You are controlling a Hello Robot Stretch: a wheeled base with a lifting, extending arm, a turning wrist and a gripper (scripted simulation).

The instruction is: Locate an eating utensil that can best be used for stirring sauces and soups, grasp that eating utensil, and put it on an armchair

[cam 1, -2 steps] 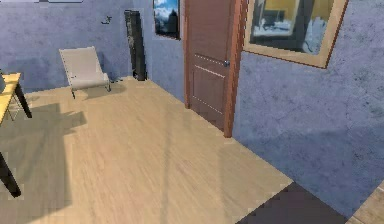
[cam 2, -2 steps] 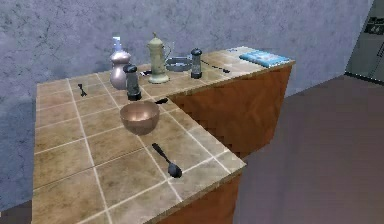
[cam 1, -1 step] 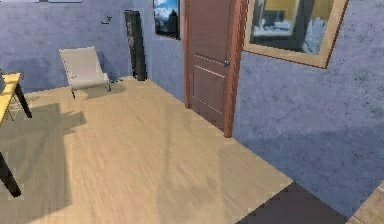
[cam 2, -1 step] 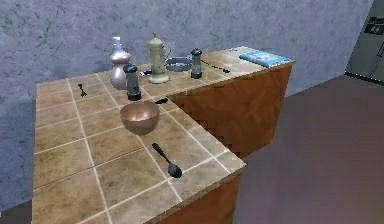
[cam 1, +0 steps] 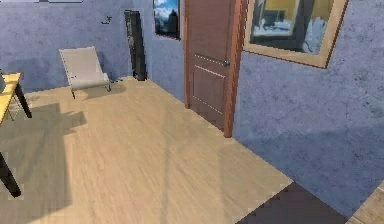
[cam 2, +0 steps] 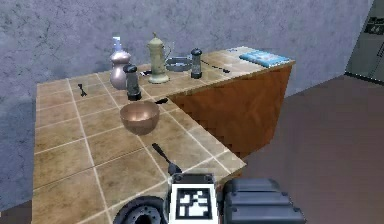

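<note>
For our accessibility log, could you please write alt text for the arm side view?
A tiled counter holds a copper-coloured bowl at its middle, with a dark long-handled utensil lying nearer. Bottles and shakers stand behind, and a flat blue item lies far right.

On the counter point(cam 2: 60, 150), bowl point(cam 2: 140, 116) in the middle, near utensil point(cam 2: 164, 157) before it, far utensil point(cam 2: 83, 90) behind to its left, row of bottles point(cam 2: 155, 60) behind, flat slab point(cam 2: 258, 57) at the right end; elsewhere, armchair point(cam 1: 85, 70) against the far wall, left of tall stand point(cam 1: 134, 45) and door point(cam 1: 210, 60).
</note>
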